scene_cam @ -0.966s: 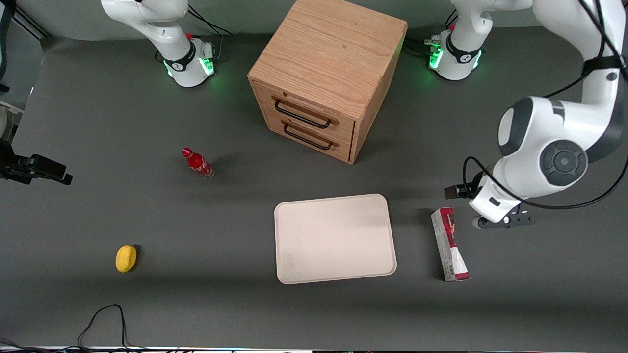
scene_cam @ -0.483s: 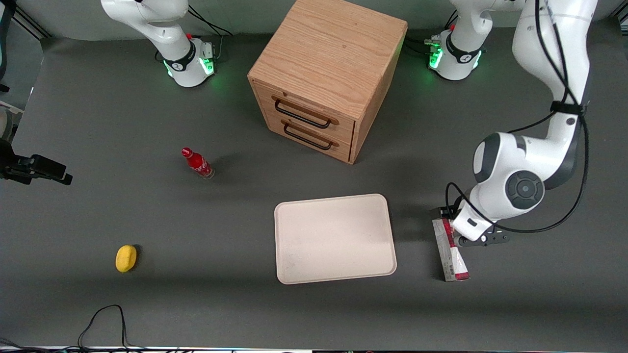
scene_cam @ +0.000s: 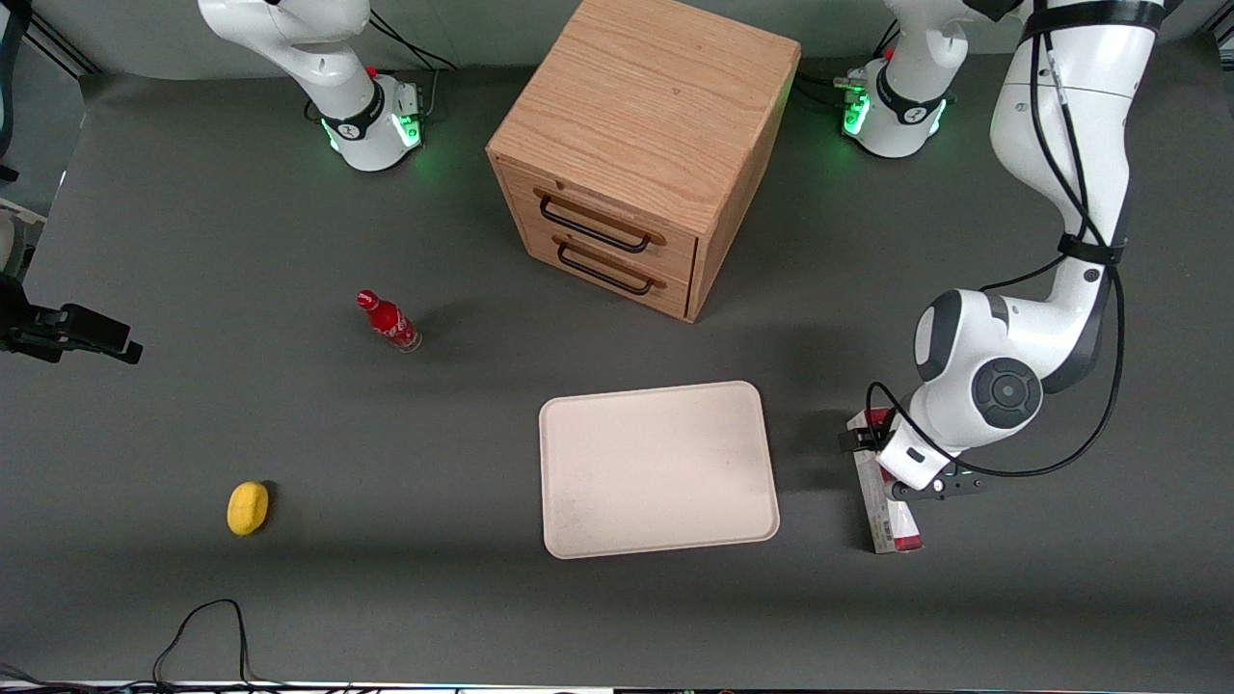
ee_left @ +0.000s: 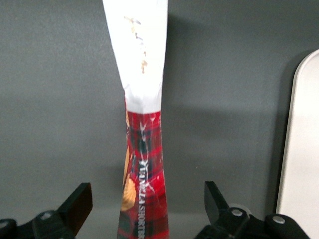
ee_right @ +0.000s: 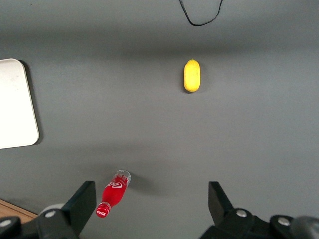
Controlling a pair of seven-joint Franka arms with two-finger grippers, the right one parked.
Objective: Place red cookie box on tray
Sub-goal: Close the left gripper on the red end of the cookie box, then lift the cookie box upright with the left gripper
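1. Gripper [ee_left: 144,206] points down over the red cookie box [scene_cam: 885,501], fingers [ee_left: 77,204] spread wide, one on each long side, neither touching it.
2. Left arm bends sharply at the elbow, wrist low above the counter [scene_cam: 386,578].
3. Box lies flat on the counter just beside the tray [scene_cam: 658,469], toward the working arm's end.

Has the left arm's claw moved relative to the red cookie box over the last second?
Yes. The claw, open, has come from beside the red cookie box's end farthest from the front camera to directly above it, straddling it. The box itself lies unmoved beside the tray.
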